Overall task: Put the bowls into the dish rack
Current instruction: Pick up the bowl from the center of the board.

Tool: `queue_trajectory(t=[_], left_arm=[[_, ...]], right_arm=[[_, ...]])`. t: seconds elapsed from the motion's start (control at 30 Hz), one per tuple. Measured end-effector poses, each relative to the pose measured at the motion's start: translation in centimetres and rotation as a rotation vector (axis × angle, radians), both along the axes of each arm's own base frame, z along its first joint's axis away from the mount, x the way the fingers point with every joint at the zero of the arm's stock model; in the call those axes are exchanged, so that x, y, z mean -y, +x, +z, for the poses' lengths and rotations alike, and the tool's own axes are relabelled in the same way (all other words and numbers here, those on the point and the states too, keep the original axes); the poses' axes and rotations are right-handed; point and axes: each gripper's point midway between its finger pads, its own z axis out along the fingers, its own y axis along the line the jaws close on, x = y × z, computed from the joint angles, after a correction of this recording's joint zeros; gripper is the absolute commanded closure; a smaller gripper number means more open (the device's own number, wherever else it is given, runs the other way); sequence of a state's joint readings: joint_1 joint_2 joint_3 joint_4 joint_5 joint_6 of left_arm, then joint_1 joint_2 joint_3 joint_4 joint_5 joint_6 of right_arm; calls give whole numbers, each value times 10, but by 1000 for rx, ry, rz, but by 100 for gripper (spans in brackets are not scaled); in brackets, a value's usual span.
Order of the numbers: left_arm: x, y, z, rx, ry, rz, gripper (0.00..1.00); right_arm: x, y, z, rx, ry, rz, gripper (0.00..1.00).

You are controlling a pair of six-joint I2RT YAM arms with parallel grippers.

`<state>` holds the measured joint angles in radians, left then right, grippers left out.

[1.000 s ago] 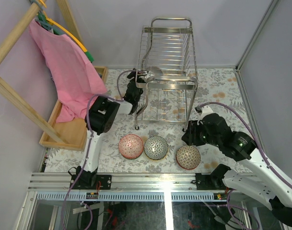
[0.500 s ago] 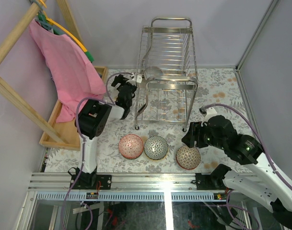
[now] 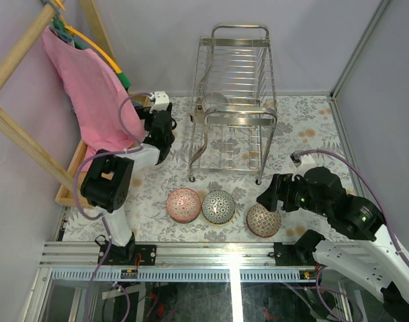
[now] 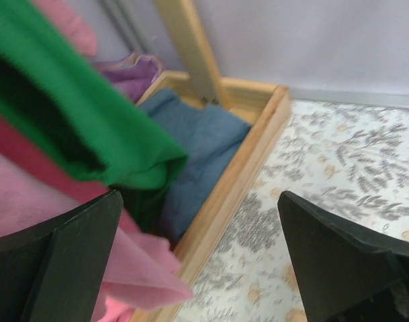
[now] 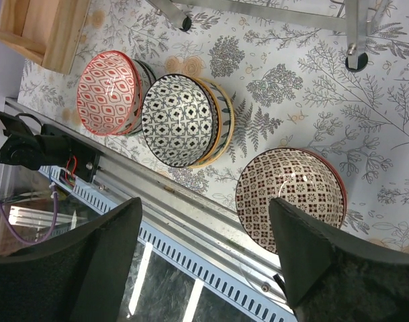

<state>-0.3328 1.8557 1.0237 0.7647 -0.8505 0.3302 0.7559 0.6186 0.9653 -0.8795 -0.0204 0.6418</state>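
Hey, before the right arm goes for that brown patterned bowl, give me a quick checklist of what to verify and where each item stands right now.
1. Open right gripper: ok, jaws wide apart, nothing held.
2. Centring of the brown patterned bowl between its fingers: not ok, in the wrist view it lies toward one finger.
3. Space around that bowl: ok, a gap separates it from the black-and-white bowl.
4. Idle left gripper out of the way: ok, open, empty, facing the wooden tray.
5. Room in the dish rack: ok, only one racked bowl shows; most slots look bare.
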Motion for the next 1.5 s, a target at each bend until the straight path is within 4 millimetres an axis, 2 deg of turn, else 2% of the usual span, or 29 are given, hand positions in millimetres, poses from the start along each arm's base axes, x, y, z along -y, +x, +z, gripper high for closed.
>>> queue_trajectory(t=[0.1, 0.2, 0.37, 0.43, 0.47, 0.57, 0.7, 0.83, 0.87, 0.93, 1.0, 1.2, 1.23, 1.3, 1.4, 1.5], left_arm=[[-10, -20, 4, -23, -94, 70, 0], [-15, -46, 18, -24, -215, 107, 2], [-9, -106, 57, 57, -440, 70, 20], [-1, -133, 67, 69, -540, 15, 27], [3, -139, 68, 69, -563, 1, 30], [18, -167, 67, 26, -659, -72, 35], [30, -203, 57, -49, -743, -143, 36], [45, -230, 50, -135, -806, -221, 36], [49, -236, 49, -155, -820, -241, 35], [58, -251, 44, -202, -857, -295, 21], [67, -265, 43, -240, -883, -346, 16], [95, -295, 44, -332, -952, -494, 16], [98, -296, 43, -347, -959, -504, 16], [105, -301, 41, -379, -979, -533, 16], [115, -308, 41, -417, -1007, -582, 16], [121, -317, 38, -453, -1023, -617, 16]], right_arm=[[2, -3, 2, -3, 10, -6, 8], [3, -5, 7, 1, 23, -8, 9], [0, -11, 6, -23, 36, 16, 18], [-2, -13, 1, -42, 35, 27, 21], [-2, -14, -4, -55, 30, 31, 23], [-4, -18, -19, -102, 10, 42, 29], [-6, -21, -34, -141, -6, 55, 34], [-11, -22, -44, -162, 1, 74, 36], [-13, -22, -47, -169, -1, 79, 36], [-15, -23, -55, -187, -6, 87, 36], [-17, -24, -62, -206, -11, 97, 35], [-22, -27, -83, -280, -47, 122, 25], [-24, -27, -84, -292, -53, 128, 20], [-25, -27, -89, -314, -67, 132, 2], [-27, -26, -89, -330, -74, 129, 1], [-32, -24, -77, -311, -41, 136, 1]])
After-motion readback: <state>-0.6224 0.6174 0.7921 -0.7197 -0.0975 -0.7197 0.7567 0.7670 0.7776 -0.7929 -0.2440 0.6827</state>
